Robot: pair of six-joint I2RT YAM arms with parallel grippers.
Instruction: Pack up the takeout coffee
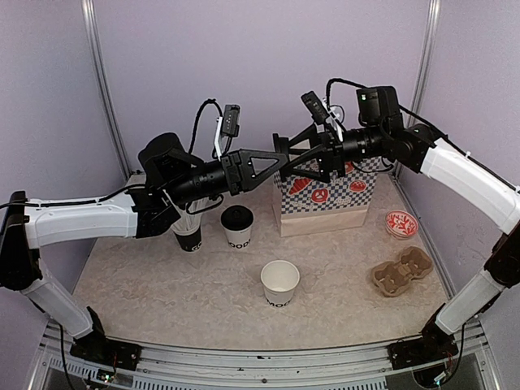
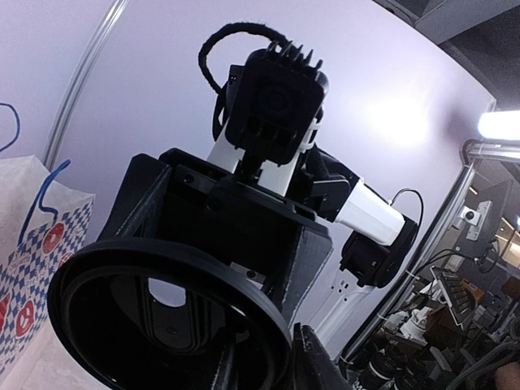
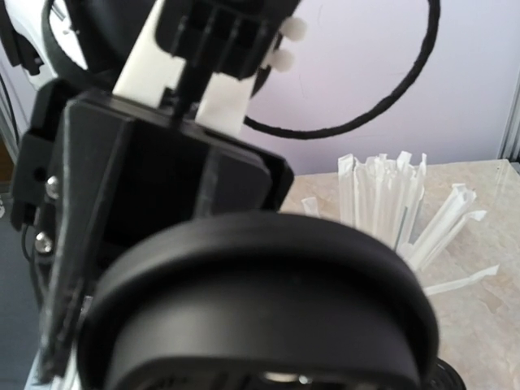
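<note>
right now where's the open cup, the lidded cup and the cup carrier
open white cup (image 1: pixel 280 276): top external view, inside its mouth
lidded white cup (image 1: pixel 237 217): top external view, black lid
cardboard cup carrier (image 1: pixel 400 272): top external view, middle ridge

You are looking at black lettering low on the lidded cup (image 1: pixel 236 226), just above its base: the letters "OOD" are showing, and whatever is starting the word is curving out of sight on the left. The open cup (image 1: pixel 279 282) is carrying the same kind of black print near its base; it is reading roughly as "GOOD", though it is coming through small. The paper bag (image 1: pixel 325 195) is showing red pictures on a blue-checked band, too small to read as words. The red disc (image 1: pixel 400 223) is bearing a white mark, too fine for you to make out.
</note>
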